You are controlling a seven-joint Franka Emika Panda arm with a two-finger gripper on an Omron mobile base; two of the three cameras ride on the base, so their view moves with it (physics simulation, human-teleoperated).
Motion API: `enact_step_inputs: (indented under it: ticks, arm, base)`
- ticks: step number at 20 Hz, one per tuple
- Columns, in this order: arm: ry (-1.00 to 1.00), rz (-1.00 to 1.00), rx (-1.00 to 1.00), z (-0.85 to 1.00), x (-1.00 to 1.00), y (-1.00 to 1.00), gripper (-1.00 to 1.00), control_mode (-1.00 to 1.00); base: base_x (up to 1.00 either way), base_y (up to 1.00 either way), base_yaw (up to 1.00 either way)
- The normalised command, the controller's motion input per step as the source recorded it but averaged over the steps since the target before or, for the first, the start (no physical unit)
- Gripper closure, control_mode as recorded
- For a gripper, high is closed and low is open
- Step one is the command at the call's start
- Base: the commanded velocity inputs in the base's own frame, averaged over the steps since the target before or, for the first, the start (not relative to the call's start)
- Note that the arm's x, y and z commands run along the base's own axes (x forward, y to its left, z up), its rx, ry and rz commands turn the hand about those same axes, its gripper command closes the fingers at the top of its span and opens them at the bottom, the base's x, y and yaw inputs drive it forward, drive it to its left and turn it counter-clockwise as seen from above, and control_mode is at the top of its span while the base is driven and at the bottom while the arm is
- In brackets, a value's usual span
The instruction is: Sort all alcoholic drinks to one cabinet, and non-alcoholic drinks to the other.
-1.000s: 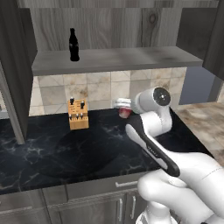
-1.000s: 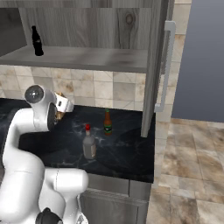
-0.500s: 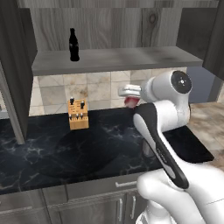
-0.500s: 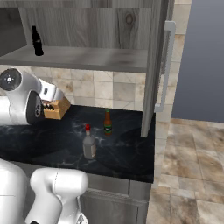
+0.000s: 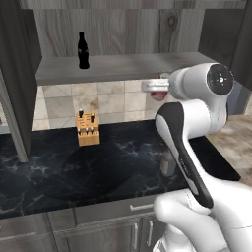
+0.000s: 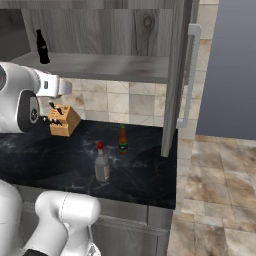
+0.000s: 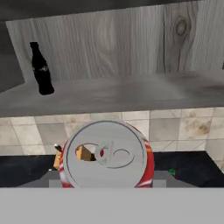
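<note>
My gripper (image 5: 156,90) is shut on the red soda can (image 5: 158,95), held in the air just below the front edge of the open cabinet's shelf (image 5: 123,66). The hand view looks onto the can's silver top (image 7: 107,155), with the shelf straight ahead. The black cola bottle (image 5: 83,50) (image 6: 42,46) (image 7: 41,70) stands upright at the shelf's left end. On the dark counter stand the slim green-brown bottle (image 6: 122,140) and the stouter clear-grey bottle with a red cap (image 6: 102,163), both to the right of the arm.
A wooden knife block (image 5: 87,129) (image 6: 62,120) stands at the back of the black marble counter (image 5: 59,172). Open cabinet doors hang at the left (image 5: 15,83) and at the right (image 6: 180,75), reaching down towards the counter. The shelf is bare right of the cola bottle.
The arm has swung up and to the right, carrying the can from above the counter to just under shelf height. The bottles and the knife block stay put.
</note>
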Motion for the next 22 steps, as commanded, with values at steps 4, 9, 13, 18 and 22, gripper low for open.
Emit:
enact_step_inputs:
  ticks: [4,9,13,18,22]
  arm:
    - [-0.02,0.0,-0.08,0.48,0.0,-0.39,1.0,-1.0]
    - [0.0,0.0,-0.06,0.28,0.02,-0.36,1.0,-1.0]
    - [0.0,-0.01,-0.06,0.02,0.24,-0.24,1.0,-1.0]
    - [-0.01,-0.02,-0.04,0.0,0.37,-0.1,1.0,-1.0]
    - [-0.01,-0.02,0.0,0.0,0.41,-0.08,1.0,-1.0]
  base:
    - [0.0,0.0,0.0]
    - [0.0,0.0,0.0]
    - [0.0,0.0,0.0]
    - [0.0,0.0,0.0]
    - [0.0,0.0,0.0]
